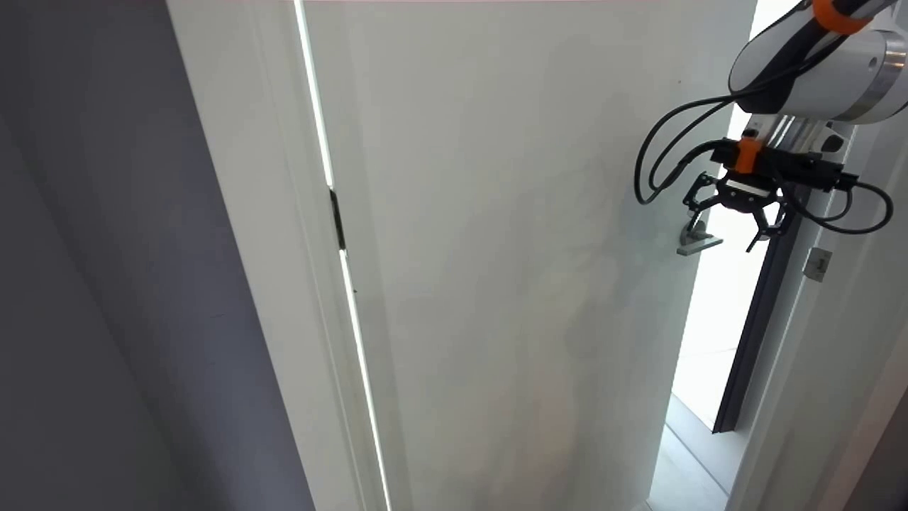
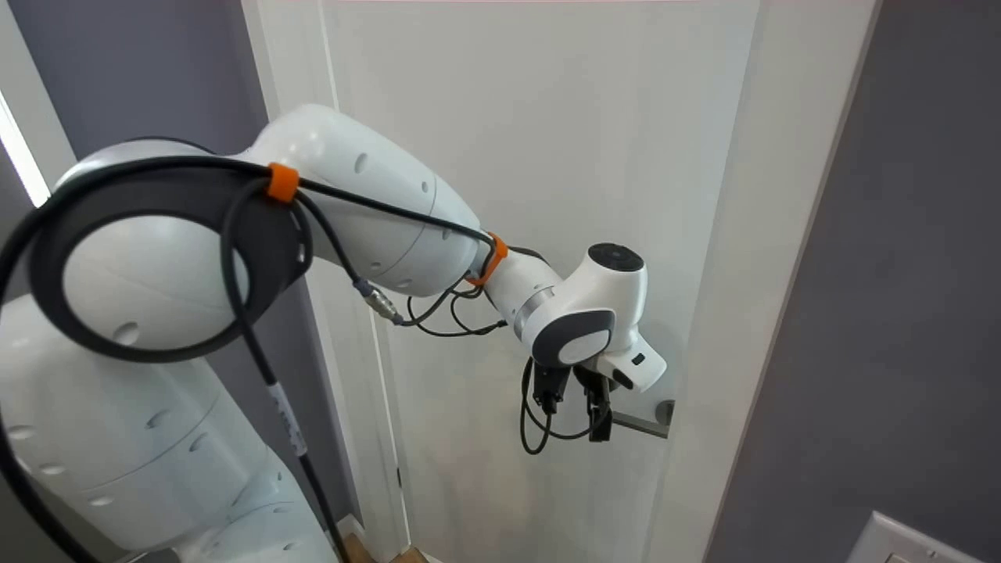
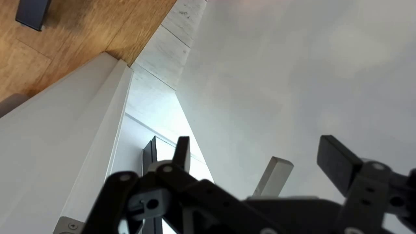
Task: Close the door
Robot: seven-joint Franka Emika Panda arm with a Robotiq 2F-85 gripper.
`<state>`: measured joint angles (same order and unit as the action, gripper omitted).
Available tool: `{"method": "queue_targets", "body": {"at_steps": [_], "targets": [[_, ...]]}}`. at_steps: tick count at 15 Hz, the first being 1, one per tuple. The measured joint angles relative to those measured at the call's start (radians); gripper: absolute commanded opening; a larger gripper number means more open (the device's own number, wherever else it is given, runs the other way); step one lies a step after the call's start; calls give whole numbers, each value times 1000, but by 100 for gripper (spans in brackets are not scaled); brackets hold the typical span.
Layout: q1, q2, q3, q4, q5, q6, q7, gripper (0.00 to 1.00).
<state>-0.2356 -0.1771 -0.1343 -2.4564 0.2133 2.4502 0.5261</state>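
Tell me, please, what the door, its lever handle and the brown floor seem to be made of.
Door: perhaps painted wood or composite; smooth, white, softly reflective.
Lever handle: probably metal, satin silver-grey with crisp edges.
Brown floor: wood or a lookalike, low sheen, visible grain and seams.

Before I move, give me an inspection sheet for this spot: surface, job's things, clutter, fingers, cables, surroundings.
Surface: wooden floor meeting pale tiles.
Job's things: white door ajar, its handle-side edge apart from the frame; lever handle on it.
Clutter: dark item, partly in view over the wooden floor; can't tell what.
Fingers: apart; lever handle shows between them in the wrist view; contact can't be told.
Cables: black, running along the arm under orange bands; loops hang below it.
Surroundings: grey walls; white plate, partly in view.
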Motion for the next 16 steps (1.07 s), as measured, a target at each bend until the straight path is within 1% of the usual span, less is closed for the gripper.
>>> {"method": "queue_targets", "body": {"at_steps": [3, 8, 16], "targets": [[1, 53, -6, 23, 20, 59, 5, 100], [6, 131, -14, 62, 115, 129, -12, 100], [6, 232, -27, 108, 234, 182, -76, 100]]}}
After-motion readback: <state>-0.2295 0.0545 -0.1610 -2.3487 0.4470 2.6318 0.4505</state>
